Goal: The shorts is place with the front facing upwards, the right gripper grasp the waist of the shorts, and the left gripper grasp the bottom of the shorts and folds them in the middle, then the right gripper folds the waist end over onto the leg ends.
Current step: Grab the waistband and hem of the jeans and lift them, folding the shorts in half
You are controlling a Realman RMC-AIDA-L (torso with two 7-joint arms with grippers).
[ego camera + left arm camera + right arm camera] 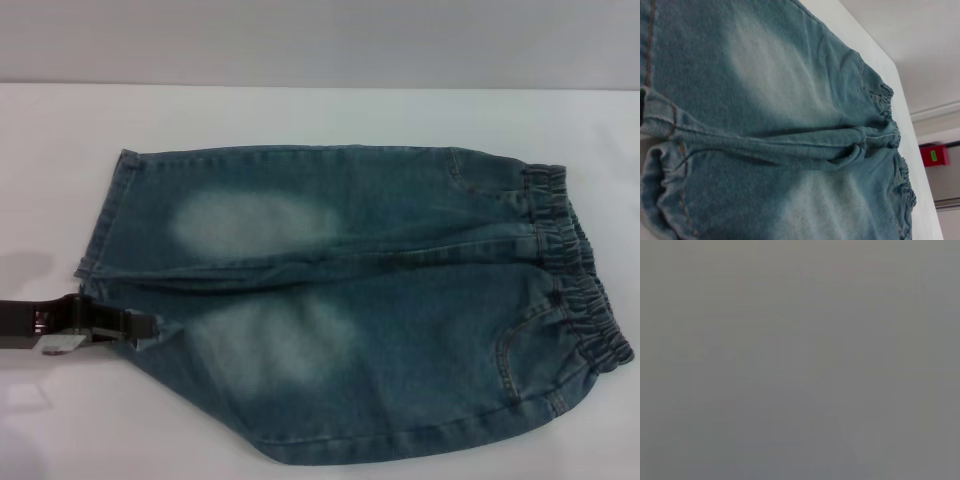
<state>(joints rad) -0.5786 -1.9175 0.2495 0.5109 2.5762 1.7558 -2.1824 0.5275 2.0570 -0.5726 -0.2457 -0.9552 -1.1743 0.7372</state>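
Denim shorts lie flat on the white table, front up, filling the middle of the head view; the elastic waist sits at three o'clock and the leg hems at nine. From eight o'clock the left gripper reaches the near leg's hem, where it seems to be pinching the cloth, though its fingertips are hard to make out. Nothing of the right gripper appears; its wrist view is blank grey.
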